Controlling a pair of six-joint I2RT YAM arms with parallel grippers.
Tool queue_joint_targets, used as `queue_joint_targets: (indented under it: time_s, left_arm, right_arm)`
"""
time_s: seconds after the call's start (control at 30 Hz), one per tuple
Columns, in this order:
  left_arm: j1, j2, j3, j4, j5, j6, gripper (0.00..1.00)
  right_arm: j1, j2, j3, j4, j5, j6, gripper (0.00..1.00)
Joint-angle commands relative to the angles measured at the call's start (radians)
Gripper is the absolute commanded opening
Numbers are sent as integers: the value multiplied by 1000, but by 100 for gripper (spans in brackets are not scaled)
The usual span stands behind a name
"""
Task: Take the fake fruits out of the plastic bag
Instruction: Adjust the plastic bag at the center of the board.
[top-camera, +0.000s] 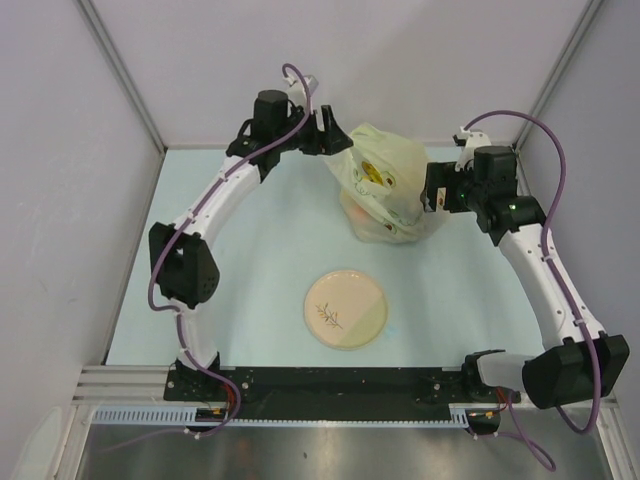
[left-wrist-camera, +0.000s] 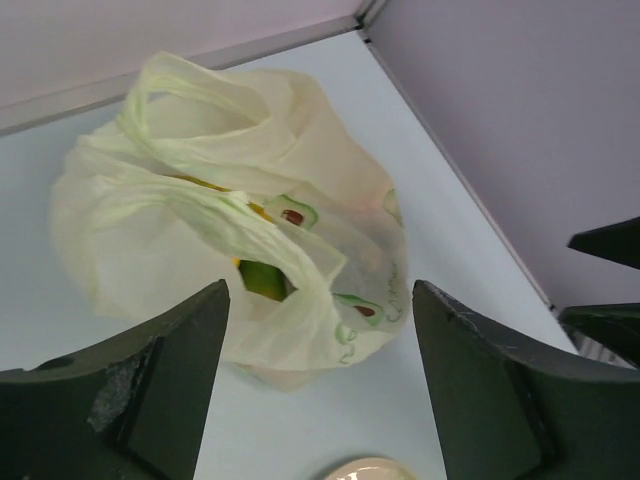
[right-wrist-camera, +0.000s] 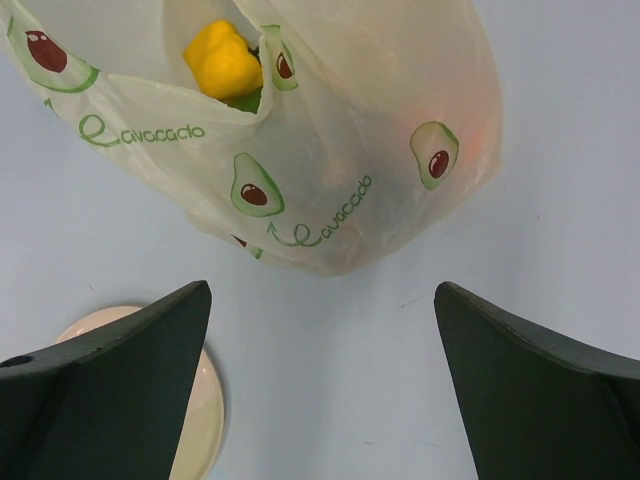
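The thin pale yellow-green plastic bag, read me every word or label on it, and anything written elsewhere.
"avacado" in green script on the thin pale yellow-green plastic bag, twice in the right wrist view.
Bag print in the other two views: too small or creased to read.
On the round cream plate: a sprig drawing only, no words.

Cream plate (top-camera: 346, 308), seemingly sprig-painted, sits on pale blue table (top-camera: 250, 250).
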Motion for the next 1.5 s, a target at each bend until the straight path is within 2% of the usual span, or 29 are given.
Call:
queue_joint_targets:
  time_s: [0.0,0.1,0.2,0.27,0.3,0.33,0.37,0.4,0.43,0.53,0.6,0.67,0.7,0.73,0.77,0.83,0.97,1.1,1.27,1.47]
  left_arm:
    - [-11,-51,-54,59,101,-89,79]
    - [-17,-14,-68,90,111,-117,80]
    - [-37,41,-16,93,34,-108,80]
    - [-45,64,35,95,-51,-91,73]
    - [-52,69,52,95,-60,-60,67]
    - [-54,70,64,102,2,-40,44]
    - [-54,66,83,105,39,-25,29]
    - [-54,58,86,96,62,9,18]
    - [-54,29,83,78,73,24,1]
    - [-34,-75,26,11,78,90,0]
    - [-7,-141,-69,-26,108,151,0]
    - [18,-256,-186,-72,125,188,0]
    - [23,-294,-225,-88,128,205,0]
    - [24,-328,-285,-132,127,225,0]
    - [24,-385,-314,-145,119,262,0]
    - [24,-425,-379,-151,107,274,0]
    - [24,-476,-523,-116,118,262,0]
    - [24,-494,-587,-94,85,262,0]
    - [21,-516,-635,-70,101,253,0]
    - [9,-545,-670,-51,104,242,1]
  right_arm:
    - [-16,16,20,58,-53,10,100]
    - [-19,32,20,53,-76,10,100]
    - [-30,71,19,71,-135,11,100]
    - [-35,83,20,85,-136,4,100]
    - [-35,86,20,102,-118,2,99]
    - [-35,94,22,110,-110,-10,99]
    - [-33,98,23,113,-110,-22,98]
    - [-34,102,23,133,-127,-38,98]
    - [-35,114,25,143,-139,-62,98]
    - [-36,167,89,173,-268,-50,100]
    - [-32,192,109,254,-366,-20,99]
    - [40,229,120,358,-283,5,100]
    - [62,243,139,363,-217,-36,100]
    - [80,256,155,361,-231,-91,100]
    - [106,284,178,373,-212,-180,95]
    - [185,327,199,392,-123,-233,92]
    - [251,450,278,453,36,-273,89]
    - [275,562,438,482,115,-277,89]
    - [288,720,620,516,206,-366,91]
    - [295,853,730,483,132,-423,98]
